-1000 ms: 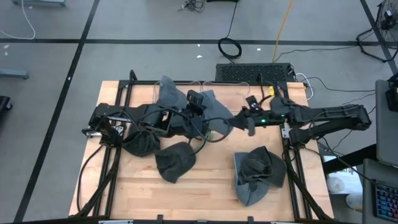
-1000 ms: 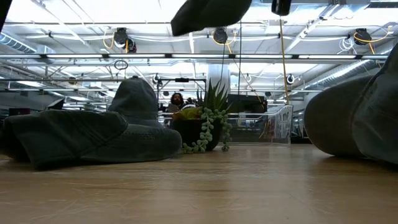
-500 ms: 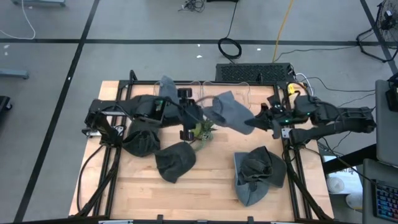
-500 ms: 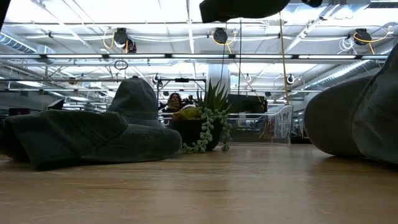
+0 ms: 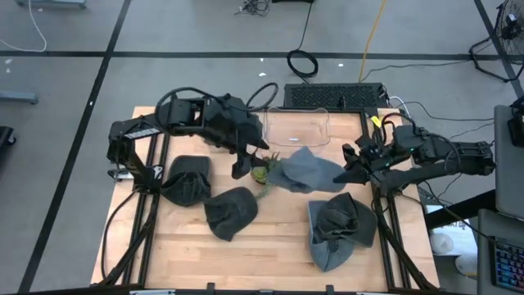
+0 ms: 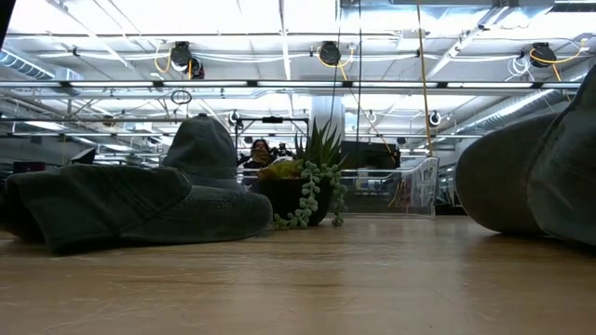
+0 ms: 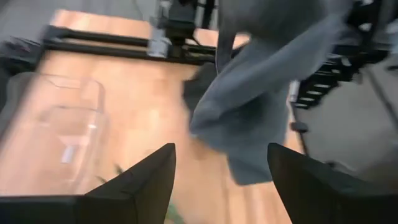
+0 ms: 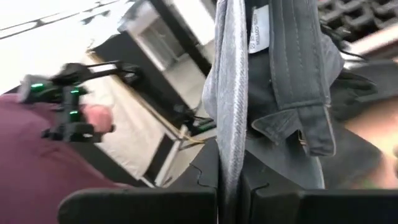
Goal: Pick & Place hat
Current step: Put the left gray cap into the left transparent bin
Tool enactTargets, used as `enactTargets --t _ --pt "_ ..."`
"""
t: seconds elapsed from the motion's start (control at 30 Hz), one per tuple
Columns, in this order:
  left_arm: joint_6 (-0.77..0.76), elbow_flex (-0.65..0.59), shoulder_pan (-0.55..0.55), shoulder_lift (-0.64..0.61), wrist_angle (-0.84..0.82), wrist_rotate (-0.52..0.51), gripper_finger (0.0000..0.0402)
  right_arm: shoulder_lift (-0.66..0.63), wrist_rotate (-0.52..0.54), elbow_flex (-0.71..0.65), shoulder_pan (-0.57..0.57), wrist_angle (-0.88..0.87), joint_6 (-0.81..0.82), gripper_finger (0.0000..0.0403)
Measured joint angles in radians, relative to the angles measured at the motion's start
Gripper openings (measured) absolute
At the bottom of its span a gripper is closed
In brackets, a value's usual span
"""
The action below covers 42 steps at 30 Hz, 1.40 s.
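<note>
I have the grey hat (image 5: 307, 174) hanging above the table's middle, pinched by its edge in my right gripper (image 5: 354, 168), so I judge I should carry it level and lower it into the clear bin (image 5: 296, 127). My left gripper (image 5: 239, 164), fingers apart, waits beside it. The hat droops over the little plant (image 5: 262, 174), which could snag it, and several more hats (image 5: 341, 228) lie nearby.

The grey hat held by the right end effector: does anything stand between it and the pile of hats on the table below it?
Nothing visible does. The right end effector holds the grey hat in the air, and the pile of hats lies beyond it with bare table between. The small plant sits beside the hat, off that path.
</note>
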Motion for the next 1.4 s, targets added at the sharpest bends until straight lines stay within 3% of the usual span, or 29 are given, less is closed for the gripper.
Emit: enactTargets --t 0.2,0.6,1.4 --pt "-0.058 -0.001 0.033 0.002 0.002 0.154 0.0269 -0.002 -0.051 0.0 0.013 0.082 -0.035 0.0" --pt "-0.055 -0.001 0.026 0.01 0.146 0.142 0.0269 0.03 -0.05 0.0 0.014 0.089 -0.047 0.0" --pt "-0.032 -0.002 -0.014 0.08 0.186 0.149 0.0269 0.032 -0.051 0.0 0.014 0.098 -0.036 0.0"
